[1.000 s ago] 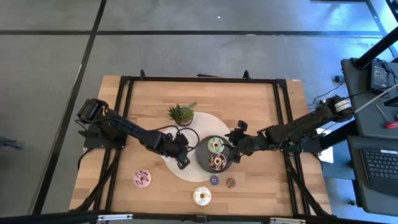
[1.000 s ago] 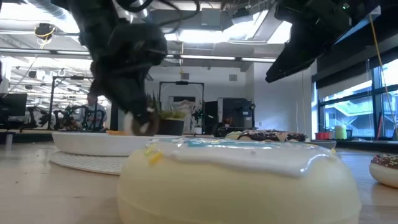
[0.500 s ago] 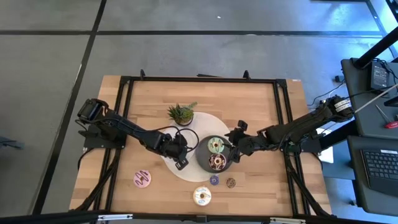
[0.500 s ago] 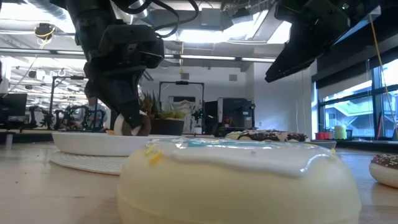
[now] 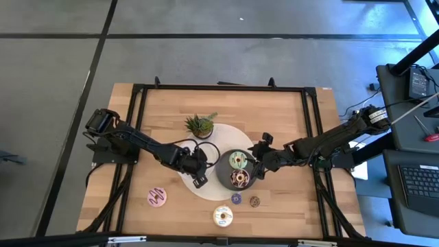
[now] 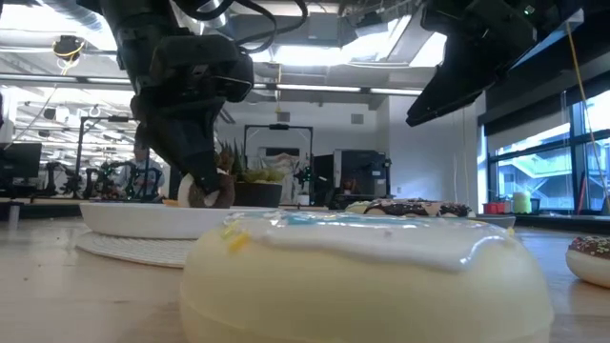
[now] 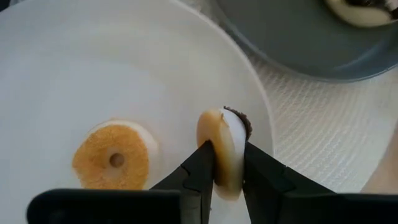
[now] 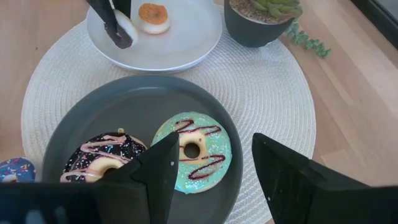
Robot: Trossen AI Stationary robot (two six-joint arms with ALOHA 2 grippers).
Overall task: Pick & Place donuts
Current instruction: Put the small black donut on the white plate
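My left gripper (image 5: 199, 180) is over the white plate (image 7: 93, 74) and is shut on a mini donut (image 7: 227, 134) with a tan body and white icing with a dark edge. An orange mini donut (image 7: 115, 160) lies flat on that plate, beside it. A green-iced donut (image 8: 193, 152) and a chocolate sprinkled donut (image 8: 102, 162) lie on the dark grey plate (image 8: 81, 118). My right gripper (image 8: 214, 146) is open and empty above that plate's right rim; it also shows in the high view (image 5: 258, 168). My left gripper pinches the mini donut between its two fingers, one on the tan underside (image 7: 217, 158) and one on the iced face. The fingers come from above, slanting down. The donut stands on edge over the white plate, near its rim; whether it touches the plate I cannot tell.
Both plates sit on a round white mat (image 5: 226, 137) with a small potted plant (image 5: 199, 125) at its far edge. On the bare wood near the front edge lie a pink donut (image 5: 157, 197), a white-iced donut (image 5: 222, 217), and purple (image 5: 236, 199) and brown (image 5: 254, 201) mini donuts.
My left gripper has shifted a little toward the table's left edge over the white plate, still shut on the mini donut.
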